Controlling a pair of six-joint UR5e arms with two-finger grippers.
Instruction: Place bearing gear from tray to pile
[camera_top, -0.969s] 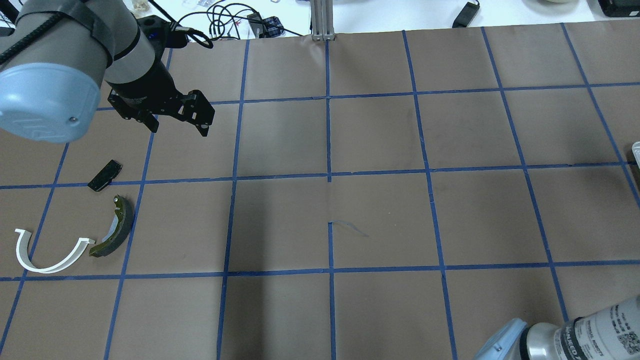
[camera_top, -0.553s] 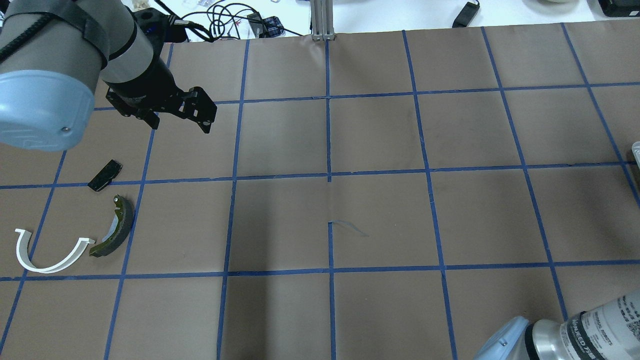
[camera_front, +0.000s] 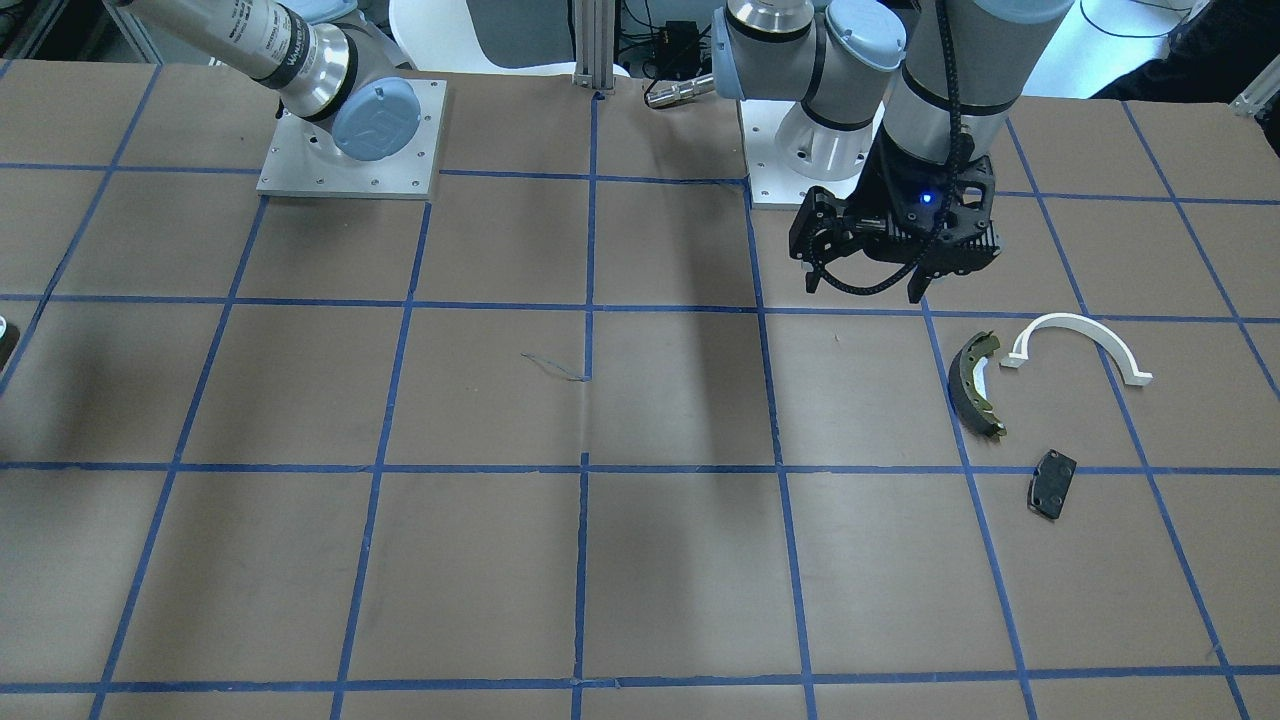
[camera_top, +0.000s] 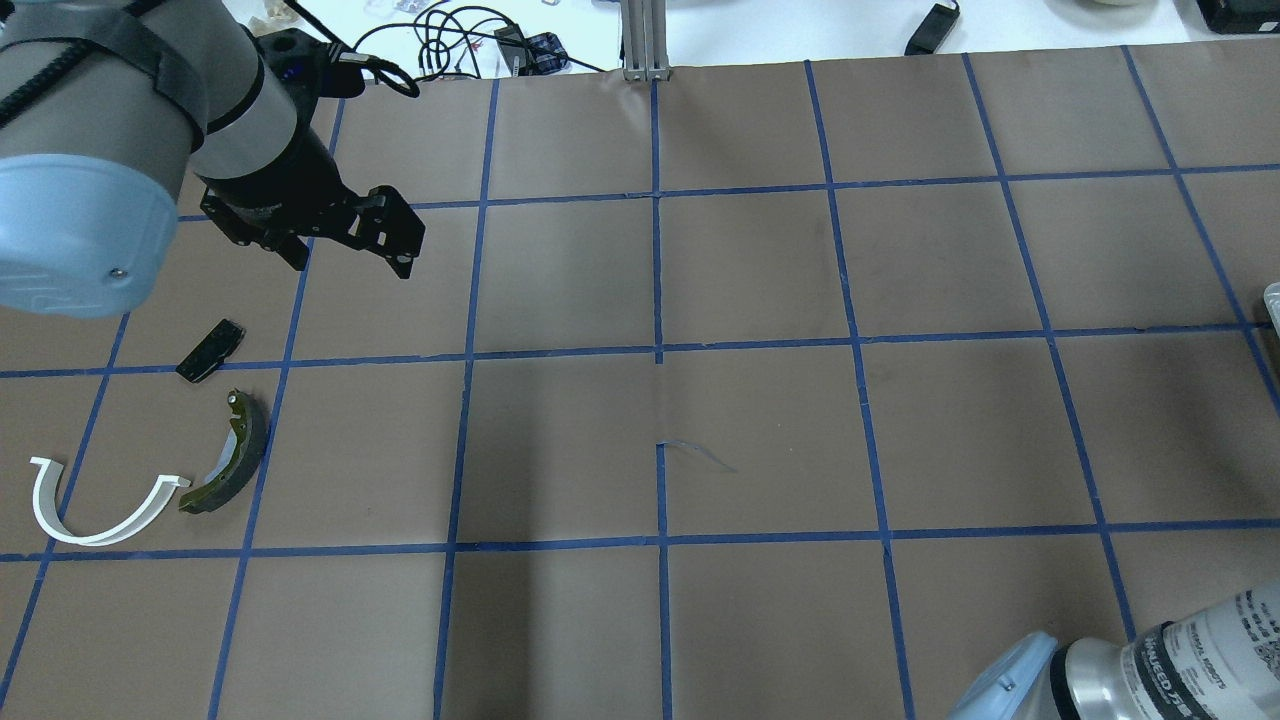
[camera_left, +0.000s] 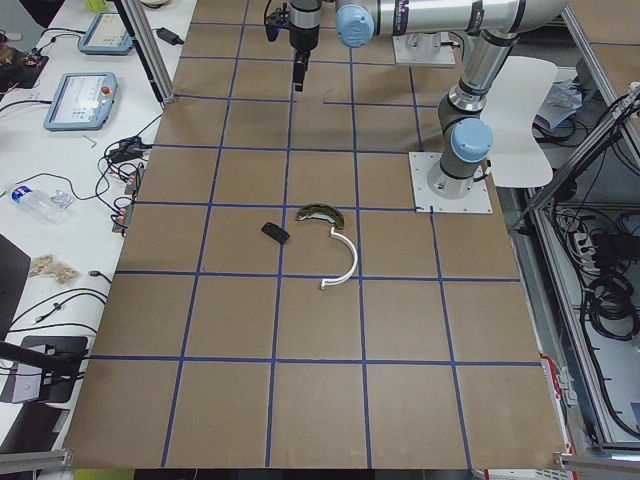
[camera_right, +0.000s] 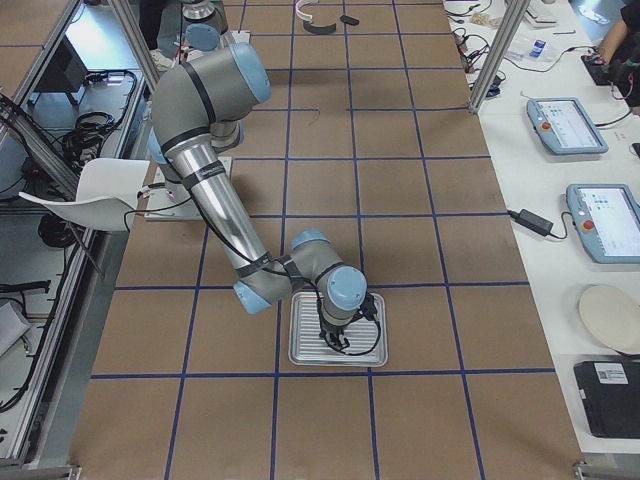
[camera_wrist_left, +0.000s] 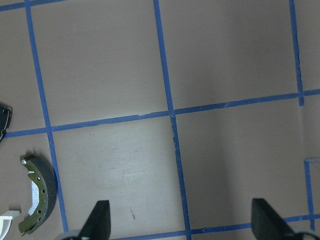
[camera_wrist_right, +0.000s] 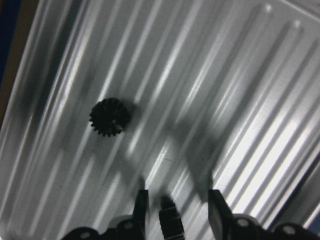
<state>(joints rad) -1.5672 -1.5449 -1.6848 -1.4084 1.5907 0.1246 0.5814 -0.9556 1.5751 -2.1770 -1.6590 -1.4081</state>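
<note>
Item 1: bearing gear (camera_wrist_right: 110, 117), flat on the tray (camera_wrist_right: 235, 90), up-left of the right gripper (camera_wrist_right: 177, 196) in its wrist view (jaws parted, apparently empty). Left gripper (camera_wrist_left: 182, 212): wide, empty, near the pile (camera_top: 232, 455). Right arm nearer.

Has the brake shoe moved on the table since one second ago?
No. The brake shoe lies in the same spot, its outer curve at the same blue tape line.

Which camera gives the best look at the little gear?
The right wrist camera: the gear lies close, teeth visible, on the tray. The exterior right view shows the tray, but no gear can be made out there; the rest miss the gear.
</note>
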